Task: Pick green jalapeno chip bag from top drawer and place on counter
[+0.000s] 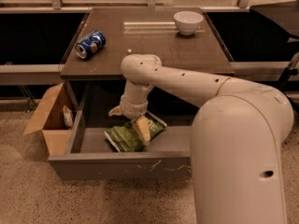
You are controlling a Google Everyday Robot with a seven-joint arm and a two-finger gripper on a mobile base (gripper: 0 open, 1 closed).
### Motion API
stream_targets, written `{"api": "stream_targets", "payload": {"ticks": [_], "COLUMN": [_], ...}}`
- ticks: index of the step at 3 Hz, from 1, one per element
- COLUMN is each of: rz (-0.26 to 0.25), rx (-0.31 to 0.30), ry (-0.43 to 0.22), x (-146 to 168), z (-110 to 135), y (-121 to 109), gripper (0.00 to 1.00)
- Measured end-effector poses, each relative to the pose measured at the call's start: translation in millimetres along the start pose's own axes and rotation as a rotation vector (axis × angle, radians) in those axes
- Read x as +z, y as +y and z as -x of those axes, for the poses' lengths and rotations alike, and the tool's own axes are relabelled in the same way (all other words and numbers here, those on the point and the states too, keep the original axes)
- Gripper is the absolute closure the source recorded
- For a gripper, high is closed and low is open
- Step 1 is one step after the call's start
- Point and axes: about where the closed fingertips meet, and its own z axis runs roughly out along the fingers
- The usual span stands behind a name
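Note:
The green jalapeno chip bag [127, 135] lies crinkled in the top drawer [121, 164], which is pulled out below the counter [149, 41]. Its white end band points to the back right. My gripper [129, 120] reaches down into the drawer from above and sits at the bag's upper edge. Its pale fingers are spread: one fingertip [142, 129] rests on top of the bag, the other [114, 111] is off the bag to the back left. The bag lies flat on the drawer floor.
A blue soda can [90, 44] lies on its side at the counter's left. A white bowl [188, 22] stands at the back right. An open brown cardboard box [49, 118] stands on the floor left of the drawer. My arm covers the drawer's right part.

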Motion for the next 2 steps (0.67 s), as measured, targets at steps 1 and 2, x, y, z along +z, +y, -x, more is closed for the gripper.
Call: {"api": "stream_targets", "payload": {"ticks": [1, 2], "rz": [0.038, 0.053], "rx": [0.013, 0.020], "ry": [0.024, 0.037], "x": [16.8, 22.6], "z": [-0.1, 0.3], "y": [-2.2, -1.6], "gripper": [0.21, 0.45]}}
